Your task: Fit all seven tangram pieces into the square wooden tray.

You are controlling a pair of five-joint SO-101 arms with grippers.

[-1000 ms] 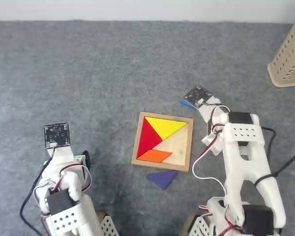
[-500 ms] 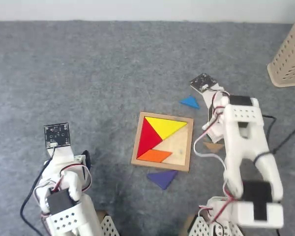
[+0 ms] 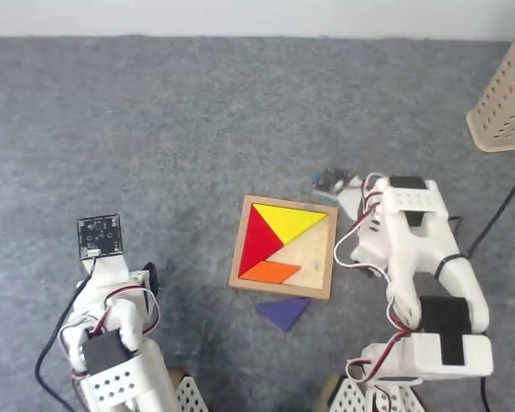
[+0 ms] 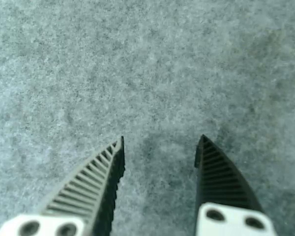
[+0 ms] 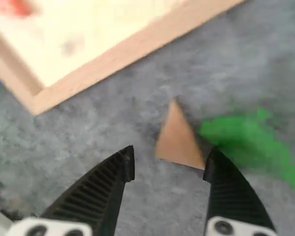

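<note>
Between the spread jaws of the right gripper (image 5: 172,150) lies a small tan triangle (image 5: 178,142), flat on the grey felt of the bench (image 4: 137,59) and sitting closer to one finger than to the other. Just beside it, next to that nearer finger, is a blurred green piece (image 5: 246,145). I cannot tell whether the two touch. The step in hand looks like picking up the tan triangle. To do it well, the gripper should first be centred over the piece, then lowered until the tips press into the felt, since so thin a piece gives little edge to catch. Closing slowly should keep the green piece from being pinched or dragged along. Beyond the triangle runs the rim of the tray (image 5: 132,46), near enough that the lift can be short. Inside it, the yellow triangle (image 3: 287,221), red triangle (image 3: 257,240) and orange piece (image 3: 270,272) leave bare wood on the right arm's side. The purple triangle (image 3: 283,311) and a blue piece (image 3: 319,181) wait outside. Farther off, the left gripper (image 4: 162,138) hangs wide apart over bare felt.
</note>
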